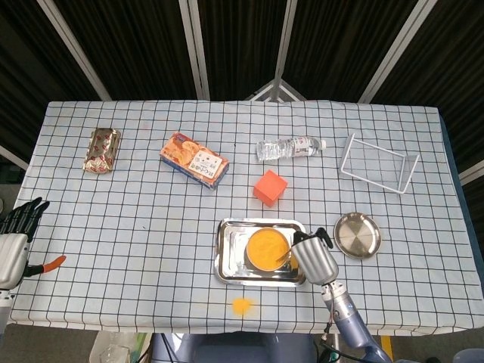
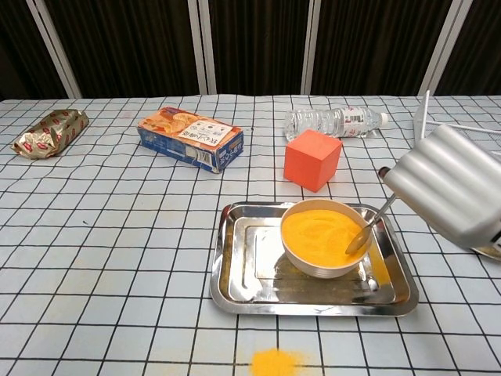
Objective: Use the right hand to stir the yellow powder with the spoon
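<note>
A white bowl of yellow powder stands in a steel tray near the table's front edge. My right hand sits just right of the bowl and grips a metal spoon. The spoon slants down to the left, and its tip is in the powder at the bowl's right rim. My left hand hovers over the table's left edge, holding nothing, its dark fingers apart.
Spilled yellow powder lies in front of the tray. An orange cube, a water bottle, a biscuit box and a foil packet lie farther back. A wire rack and a steel plate sit to the right.
</note>
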Motion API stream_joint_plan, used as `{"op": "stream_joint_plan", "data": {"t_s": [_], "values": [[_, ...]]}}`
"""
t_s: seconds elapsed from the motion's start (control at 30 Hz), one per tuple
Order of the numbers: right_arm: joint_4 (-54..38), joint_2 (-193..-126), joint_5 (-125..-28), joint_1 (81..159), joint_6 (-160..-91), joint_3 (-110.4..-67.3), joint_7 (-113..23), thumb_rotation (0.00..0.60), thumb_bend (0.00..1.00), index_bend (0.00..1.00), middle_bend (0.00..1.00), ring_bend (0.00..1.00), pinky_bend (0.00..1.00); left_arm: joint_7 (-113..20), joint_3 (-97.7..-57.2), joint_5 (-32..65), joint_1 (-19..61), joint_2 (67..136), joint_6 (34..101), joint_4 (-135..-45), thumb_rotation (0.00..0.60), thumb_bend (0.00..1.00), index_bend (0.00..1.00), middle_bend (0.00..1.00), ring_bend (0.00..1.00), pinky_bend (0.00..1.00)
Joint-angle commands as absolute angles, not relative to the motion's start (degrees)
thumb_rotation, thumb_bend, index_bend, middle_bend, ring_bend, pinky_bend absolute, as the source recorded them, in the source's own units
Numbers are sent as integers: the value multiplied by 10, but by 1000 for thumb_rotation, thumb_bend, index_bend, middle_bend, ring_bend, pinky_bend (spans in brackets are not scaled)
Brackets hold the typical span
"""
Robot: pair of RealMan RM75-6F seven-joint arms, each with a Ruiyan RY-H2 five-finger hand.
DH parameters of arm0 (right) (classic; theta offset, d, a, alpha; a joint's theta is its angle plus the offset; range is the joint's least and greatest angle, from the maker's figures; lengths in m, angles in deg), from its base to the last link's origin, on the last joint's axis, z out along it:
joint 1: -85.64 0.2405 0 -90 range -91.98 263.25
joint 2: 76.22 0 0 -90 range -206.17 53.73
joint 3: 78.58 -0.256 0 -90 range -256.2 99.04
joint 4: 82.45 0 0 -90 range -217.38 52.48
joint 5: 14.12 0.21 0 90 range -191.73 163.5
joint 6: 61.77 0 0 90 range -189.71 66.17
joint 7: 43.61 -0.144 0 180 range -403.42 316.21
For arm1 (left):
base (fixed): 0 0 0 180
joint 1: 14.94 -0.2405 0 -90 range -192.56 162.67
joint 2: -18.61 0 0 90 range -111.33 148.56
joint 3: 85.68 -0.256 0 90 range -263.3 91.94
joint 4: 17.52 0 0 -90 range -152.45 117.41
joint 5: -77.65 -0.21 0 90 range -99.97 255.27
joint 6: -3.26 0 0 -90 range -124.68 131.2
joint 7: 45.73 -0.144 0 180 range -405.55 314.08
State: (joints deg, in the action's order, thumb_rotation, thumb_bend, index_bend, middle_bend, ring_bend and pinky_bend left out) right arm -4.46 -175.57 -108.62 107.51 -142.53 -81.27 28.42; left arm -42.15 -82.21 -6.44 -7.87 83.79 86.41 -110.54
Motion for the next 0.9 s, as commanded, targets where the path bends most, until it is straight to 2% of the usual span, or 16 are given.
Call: {"op": "stream_joint_plan", "data": {"t_s": [0.03,0.9], "values": [[-51,-1758,-1083,1073,-1423,-814,284,600,731,868,997,1000,828,-421,-822,-64,-79,838,864,-1106,600,0,0,0,0,0],[-90,-1816,-1048,1093,-1397,-855,267,600,732,871,997,1000,828,-418,-819,-56,-77,837,859,-1106,600,0,0,0,0,0]]}}
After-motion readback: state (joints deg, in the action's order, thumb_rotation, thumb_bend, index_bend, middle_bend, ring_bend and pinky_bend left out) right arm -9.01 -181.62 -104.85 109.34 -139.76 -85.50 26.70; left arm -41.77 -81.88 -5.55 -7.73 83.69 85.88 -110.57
